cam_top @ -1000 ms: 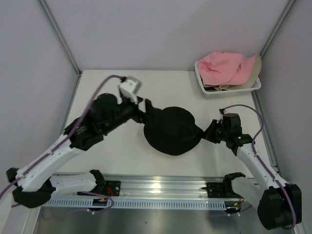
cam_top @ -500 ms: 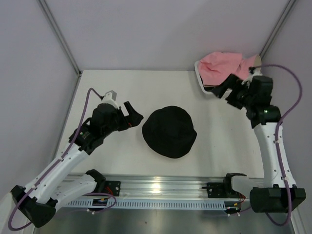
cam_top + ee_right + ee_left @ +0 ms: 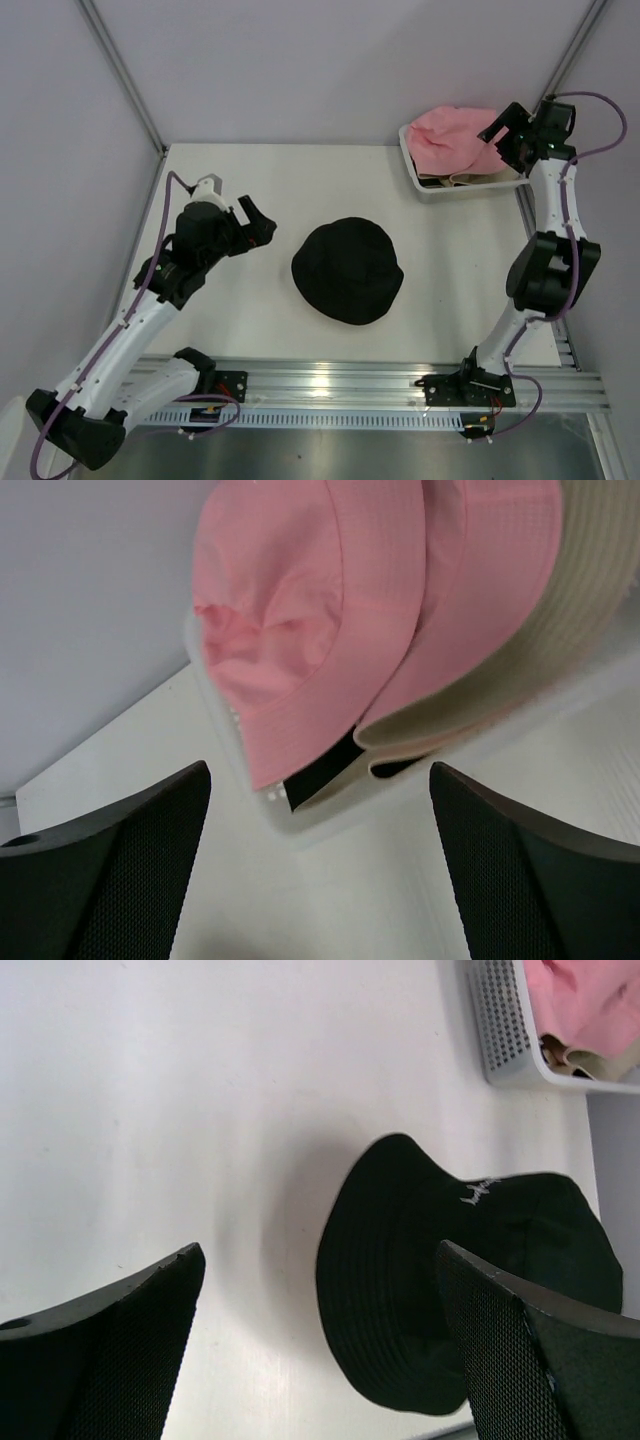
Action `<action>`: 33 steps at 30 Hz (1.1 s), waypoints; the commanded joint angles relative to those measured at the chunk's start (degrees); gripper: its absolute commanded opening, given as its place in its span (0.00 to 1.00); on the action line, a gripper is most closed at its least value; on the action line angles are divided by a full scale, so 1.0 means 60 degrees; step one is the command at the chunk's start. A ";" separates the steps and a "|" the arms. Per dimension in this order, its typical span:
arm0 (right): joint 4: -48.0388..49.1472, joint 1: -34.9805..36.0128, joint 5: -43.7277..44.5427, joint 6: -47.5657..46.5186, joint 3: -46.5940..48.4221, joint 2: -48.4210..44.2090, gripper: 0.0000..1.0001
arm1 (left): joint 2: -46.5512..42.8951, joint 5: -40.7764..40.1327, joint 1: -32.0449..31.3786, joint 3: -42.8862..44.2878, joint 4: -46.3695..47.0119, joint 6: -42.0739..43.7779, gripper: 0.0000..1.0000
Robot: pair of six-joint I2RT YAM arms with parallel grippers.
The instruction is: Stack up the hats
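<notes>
The left gripper [image 3: 258, 222] stood wide open and empty above the surface [image 3: 250, 330], just left of one black hat [image 3: 348, 270], which lay crown-up near the middle of the surface with a small light mark on it. The right gripper [image 3: 506, 140] was also wide open and held nothing, hovering over the white mesh basket [image 3: 418, 182] at the far right corner. The pink hat [image 3: 450, 140] and the beige-and-pink hat [image 3: 560, 610] lay piled in that basket.
</notes>
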 commanded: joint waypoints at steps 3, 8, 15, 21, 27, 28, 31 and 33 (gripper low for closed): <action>0.0538 0.0077 -0.0988 -0.0080 0.2927 0.2724 0.90 | 0.0011 0.0024 0.1001 0.0380 0.0552 0.0869 1.00; -0.0045 0.0560 -0.1020 -0.0564 0.5882 0.5285 0.91 | 0.0726 -0.0151 0.1296 0.0365 0.0846 0.1294 0.99; 0.0874 0.1483 0.0267 -0.0593 0.6403 0.6359 0.92 | 0.2002 0.0200 0.1691 0.0819 0.0773 0.1485 1.00; 0.1299 0.1923 0.0782 -0.0593 0.6477 0.6815 0.88 | 0.2208 0.0391 0.1794 0.0878 0.0978 0.1792 0.99; 0.1900 0.1952 0.1293 -0.0535 0.6666 0.7195 0.80 | 0.2121 0.0230 0.1867 0.0878 0.0949 0.2129 1.00; 0.1929 0.1952 0.1368 -0.0535 0.6768 0.7254 0.79 | 0.2048 0.0157 0.1868 0.0834 0.0963 0.2187 1.00; 0.2324 0.1981 0.1632 -0.0549 0.6784 0.7298 0.79 | 0.1930 0.0113 0.1926 0.0731 0.1138 0.2290 1.00; 0.2705 0.1982 0.1633 -0.0520 0.6813 0.7401 0.77 | 0.1915 0.0127 0.1970 0.0658 0.1241 0.2305 1.00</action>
